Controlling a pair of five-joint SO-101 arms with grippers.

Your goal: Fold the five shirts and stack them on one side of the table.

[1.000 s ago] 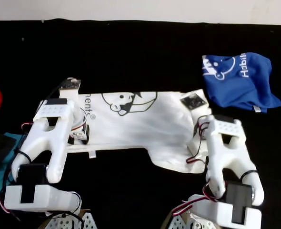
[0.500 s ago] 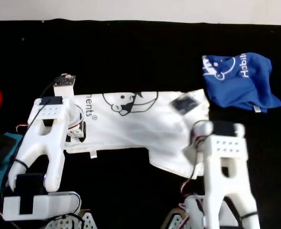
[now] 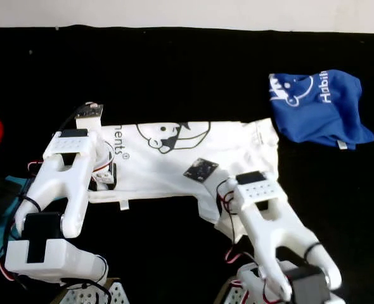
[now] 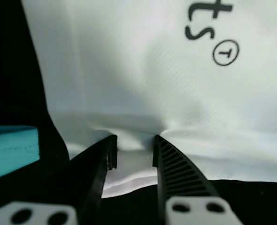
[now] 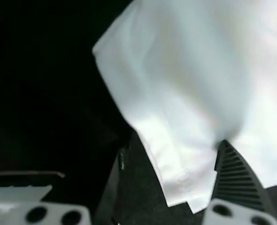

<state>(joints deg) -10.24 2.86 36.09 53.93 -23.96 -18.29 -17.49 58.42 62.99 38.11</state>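
- At the near hem of the white shirt (image 3: 174, 161), the left gripper (image 4: 134, 140) pinches a puckered fold of cloth.
- The right gripper (image 5: 173, 151) stands spread wide, with the shirt's loose corner lying between its jaws, ungripped.
- The shirt lies flat across the middle of the black table (image 3: 174, 69); a bunched blue shirt (image 3: 317, 107) sits apart, far right.
- To my eye the white shirt's fold is only being set up: one end is held, the other not.
- Next, the right jaws must close on that corner, then let it go while the left jaws keep their hold.
- The white shirt bears dark lettering (image 4: 209, 21) with a small circled mark, and a cartoon drawing (image 3: 171, 134). The blue one has white print (image 3: 288, 88), and a little tag (image 3: 122, 204) pokes from the white hem.
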